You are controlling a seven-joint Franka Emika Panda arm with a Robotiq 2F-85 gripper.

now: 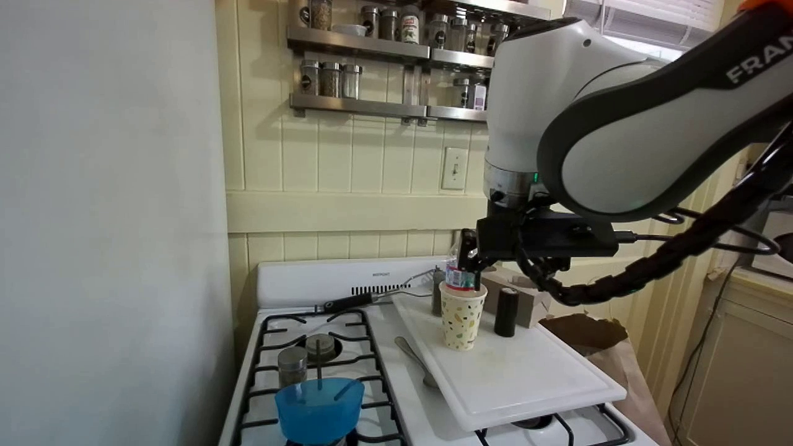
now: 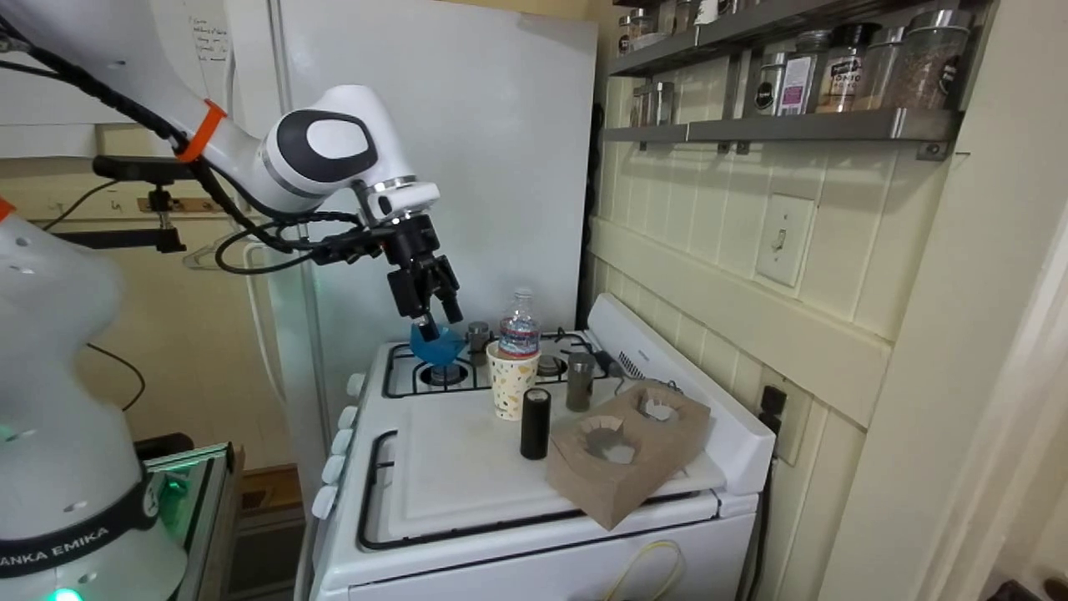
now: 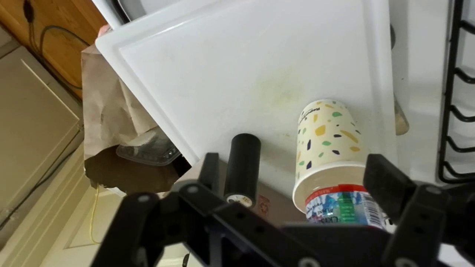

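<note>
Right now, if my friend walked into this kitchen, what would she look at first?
Probably the big white robot arm, which hangs over the stove with its black pincer open. Next, perhaps, the speckled paper cup on the white cutting board, with a clear plastic bottle poking up out of it. The bright blue bowl on the stove, apart from the board, might catch her eye too.

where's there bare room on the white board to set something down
The main free patch runs across the board from the cup and black cylinder to its edge nearest the stove knobs. The other end is crowded: bottle in the cup, dark jar, cardboard box and that cylinder. A spoon lies alongside the board.
</note>
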